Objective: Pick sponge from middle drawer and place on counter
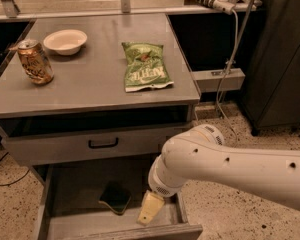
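Note:
The sponge point(115, 198) lies flat on the floor of the open middle drawer point(70, 184), dark green face up with a yellow edge showing. My gripper point(150, 209) hangs over the drawer just right of the sponge, a short gap apart from it. Only a cream fingertip point(151, 208) shows below the white wrist. The white arm comes in from the right. The gray counter point(90, 79) is above the drawers.
On the counter stand a white bowl point(65, 41), a tilted soda can point(35, 61) and a green chip bag point(144, 66). A closed drawer front with a black handle point(103, 144) sits above the open drawer. A dark cabinet point(280, 59) stands at right.

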Robot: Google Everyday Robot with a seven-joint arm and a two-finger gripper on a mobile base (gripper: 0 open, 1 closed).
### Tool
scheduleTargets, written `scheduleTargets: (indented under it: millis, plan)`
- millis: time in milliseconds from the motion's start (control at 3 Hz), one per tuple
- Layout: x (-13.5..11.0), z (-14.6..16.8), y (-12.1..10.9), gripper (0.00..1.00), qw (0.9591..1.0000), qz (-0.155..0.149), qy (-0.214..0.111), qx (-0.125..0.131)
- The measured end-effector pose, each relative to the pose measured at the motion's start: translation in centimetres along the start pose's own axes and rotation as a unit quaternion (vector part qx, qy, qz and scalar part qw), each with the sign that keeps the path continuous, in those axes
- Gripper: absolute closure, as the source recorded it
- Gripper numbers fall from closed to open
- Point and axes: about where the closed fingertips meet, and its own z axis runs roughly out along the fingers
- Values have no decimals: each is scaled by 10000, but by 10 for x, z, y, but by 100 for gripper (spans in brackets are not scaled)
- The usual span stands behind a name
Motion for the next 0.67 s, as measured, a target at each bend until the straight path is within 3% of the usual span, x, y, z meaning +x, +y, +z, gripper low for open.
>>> scheduleTargets:
  millis: [667]
  plan:
    - [2, 17, 6, 0, 9999, 29, -25, -119]
